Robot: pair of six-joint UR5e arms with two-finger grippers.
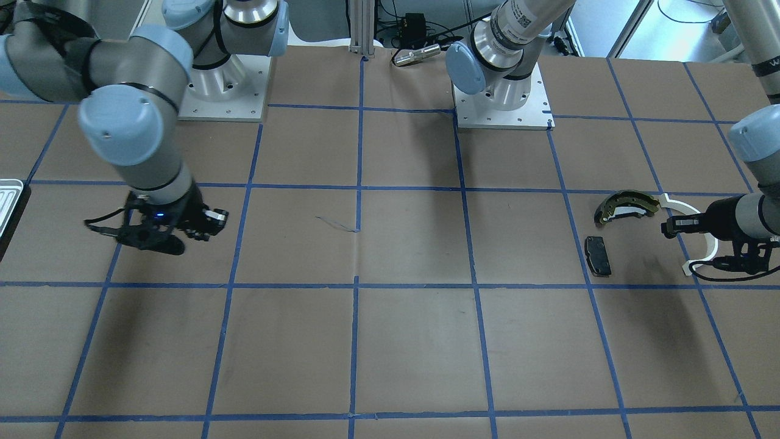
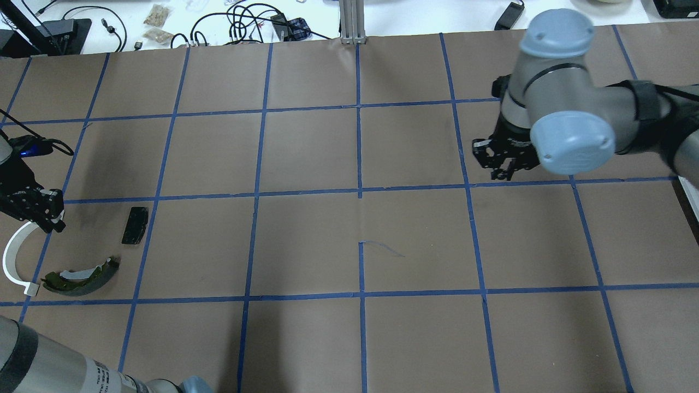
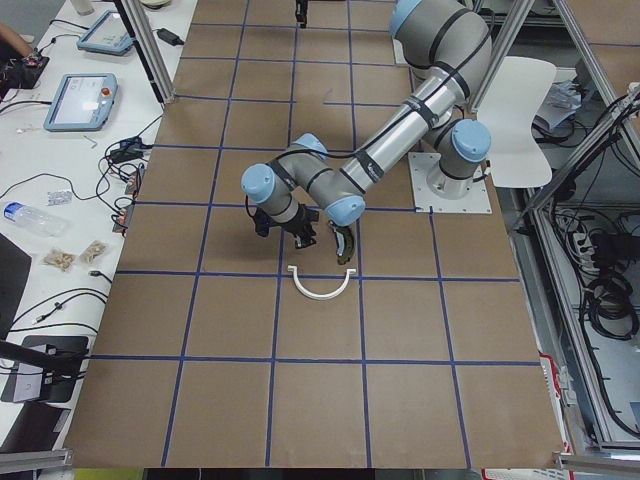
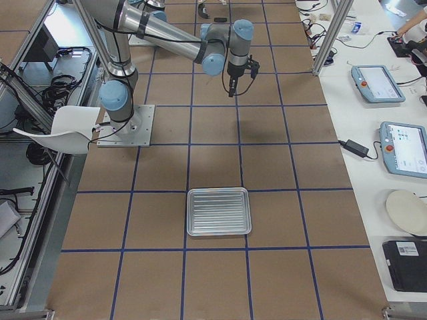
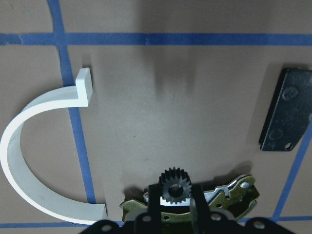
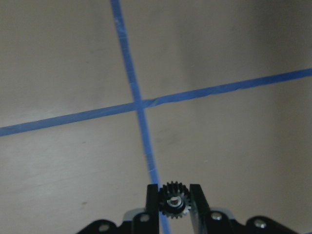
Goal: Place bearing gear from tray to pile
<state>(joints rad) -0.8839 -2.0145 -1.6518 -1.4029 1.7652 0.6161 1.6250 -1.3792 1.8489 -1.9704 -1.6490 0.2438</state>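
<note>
Brown table point(image 2: 306, 153) crossed by blue tape lines point(image 2: 359, 164); white chair point(image 4: 67, 130) beside it (a tablet point(image 4: 377, 83) lies on the side bench point(image 4: 347, 110)).

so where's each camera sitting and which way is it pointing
Front: across the table, facing the bases; left gripper at view right by the shoe.
Overhead: behind the bases, looking forward and down; right gripper at view right.
Left side: table's end, left arm near, by the arc.
Right side: opposite end, tray near, right arm beyond.
Left wrist: down past fingers gripping a gear, onto arc, shoe, pad.
Right wrist: down past a second gear onto tape.
Front and overhead share shoe, arc, pad.
</note>
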